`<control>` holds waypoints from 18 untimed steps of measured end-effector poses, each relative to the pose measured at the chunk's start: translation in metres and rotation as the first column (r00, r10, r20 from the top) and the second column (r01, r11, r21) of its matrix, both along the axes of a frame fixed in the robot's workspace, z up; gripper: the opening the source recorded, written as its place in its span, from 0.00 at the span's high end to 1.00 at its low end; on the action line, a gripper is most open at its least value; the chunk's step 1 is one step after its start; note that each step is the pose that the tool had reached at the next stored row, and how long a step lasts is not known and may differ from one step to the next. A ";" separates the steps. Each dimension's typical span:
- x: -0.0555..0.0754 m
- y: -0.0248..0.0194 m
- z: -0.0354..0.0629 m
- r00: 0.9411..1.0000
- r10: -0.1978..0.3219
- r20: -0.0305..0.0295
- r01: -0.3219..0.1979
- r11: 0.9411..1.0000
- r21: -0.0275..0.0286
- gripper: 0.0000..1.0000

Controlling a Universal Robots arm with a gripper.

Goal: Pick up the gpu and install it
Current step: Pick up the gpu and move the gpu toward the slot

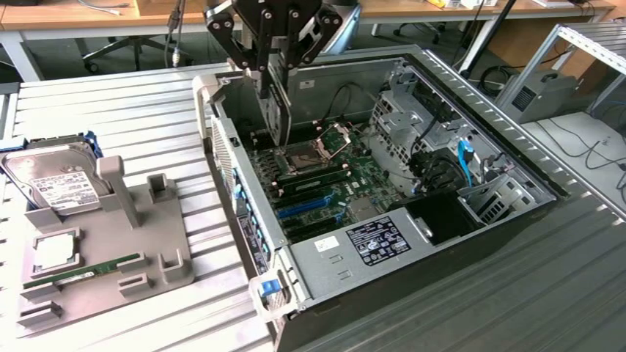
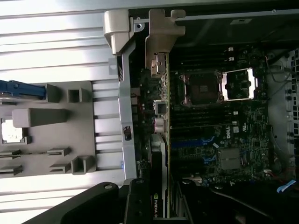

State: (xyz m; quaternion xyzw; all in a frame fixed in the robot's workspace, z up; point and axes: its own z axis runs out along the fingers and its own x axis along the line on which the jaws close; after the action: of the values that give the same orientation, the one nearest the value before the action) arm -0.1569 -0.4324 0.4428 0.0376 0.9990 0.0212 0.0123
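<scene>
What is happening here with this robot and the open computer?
The robot's gripper holds the gpu upright, edge down, over the open computer case. The card hangs above the motherboard and is not yet seated in a slot. On the grey tray beside the case lie a hard drive and a memory stick.

Matt ribbed metal table (image 1: 127,125); matt plastic holder (image 1: 146,242); metal case (image 1: 333,275); gpu (image 1: 278,110) with metal bracket (image 2: 161,42).

surface: ribbed metal table (image 1: 117,125) | behind: wooden desks (image 1: 69,16), office chair (image 1: 119,48) | exterior view's right: metal rack (image 1: 593,40)
</scene>
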 end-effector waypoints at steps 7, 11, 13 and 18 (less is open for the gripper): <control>0.019 0.0012 0.0000 1.000 0.000 0.000 0.000 1.000 0.000 0.73; 0.034 0.0023 0.0000 1.000 0.000 0.000 0.000 1.000 0.000 0.73; 0.040 0.0028 0.0000 1.000 0.000 0.000 0.000 1.000 0.000 0.73; 0.058 0.0040 0.0000 1.000 0.001 0.000 -0.001 1.000 0.000 0.73</control>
State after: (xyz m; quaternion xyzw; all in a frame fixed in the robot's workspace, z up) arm -0.0987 -0.4283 0.4428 0.0373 0.9990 0.0212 0.0123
